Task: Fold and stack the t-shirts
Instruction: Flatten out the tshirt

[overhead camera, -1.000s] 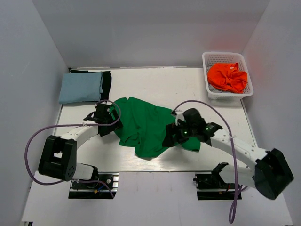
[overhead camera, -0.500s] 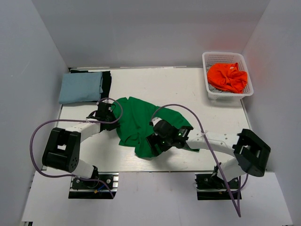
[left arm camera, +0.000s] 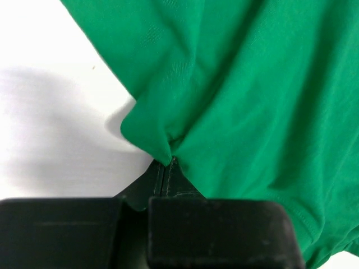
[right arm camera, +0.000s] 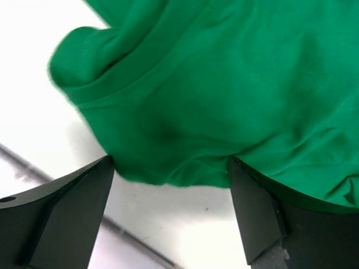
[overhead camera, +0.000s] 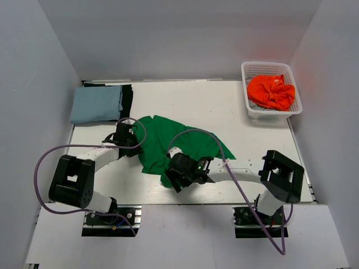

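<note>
The green t-shirt [overhead camera: 162, 140] is soft matt cloth — the table [overhead camera: 224, 106] smooth white, the basket [overhead camera: 268, 64] white plastic mesh

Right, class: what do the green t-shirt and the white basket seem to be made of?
Green t-shirt: soft matte knit cloth, probably cotton; it creases and bunches into folds. Basket: white, likely moulded plastic; its stiff mesh walls hold their shape.

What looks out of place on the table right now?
The green shirt lies rumpled and askew mid-table, one edge pinched in the left gripper. The orange shirt sits wadded in the basket. The blue shirt looks neatly folded.
</note>
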Available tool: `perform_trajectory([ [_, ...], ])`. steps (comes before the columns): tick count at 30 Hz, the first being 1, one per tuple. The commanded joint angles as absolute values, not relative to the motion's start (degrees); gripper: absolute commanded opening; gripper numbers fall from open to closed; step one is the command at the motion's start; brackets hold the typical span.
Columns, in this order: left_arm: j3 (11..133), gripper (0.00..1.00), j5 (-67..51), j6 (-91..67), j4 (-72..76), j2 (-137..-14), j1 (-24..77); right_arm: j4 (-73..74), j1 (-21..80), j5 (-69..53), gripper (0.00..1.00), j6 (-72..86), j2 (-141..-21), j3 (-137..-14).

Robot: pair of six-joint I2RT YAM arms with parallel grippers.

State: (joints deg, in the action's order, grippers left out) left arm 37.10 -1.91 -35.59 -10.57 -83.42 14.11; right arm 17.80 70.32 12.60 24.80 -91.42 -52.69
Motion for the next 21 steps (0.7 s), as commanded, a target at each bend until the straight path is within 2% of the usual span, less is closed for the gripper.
perform_trajectory([
  [1, 35.6, 0.0, -1.49, -34.98, -12.57, -78.41, 14.41, 16.7, 70.58, 16.78, 0.86, 26.45, -93.77, -54.58],
  [2, 35.6, 0.0, -1.49, -34.98, -12.57, -77.79, 14.41, 16.53, 70.75, 17.31, 0.7, 26.54, -94.48, -54.58],
  [4, 35.6, 0.0, -1.49, -34.98, -12.57, -76.64, 14.41, 18.27, 70.49, 19.5, 0.52, 28.2, -95.19, -54.58],
  [5, 35.6, 0.0, -1.49, -34.98, -13.09, -75.86, 14.41, 19.06, 70.49, 20.38, 0.37, 28.73, -95.01, -54.75],
  [8, 36.73, 0.0, -0.79, -34.98, -13.62, -75.15, 14.41, 21.09, 70.4, 23.2, 0.15, 30.06, -92.21, -53.71],
  [11, 37.79, 0.0, -1.32, -34.98, -13.62, -73.65, 14.41, 23.11, 70.4, 24.78, 0.0, 30.32, -88.08, -53.61],
  [21, 39.98, 0.0, -5.7, -33.23, -14.33, -63.47, 14.41, 27.42, 69.96, 33.21, 0.0, 28.92, -72.17, -52.48],
])
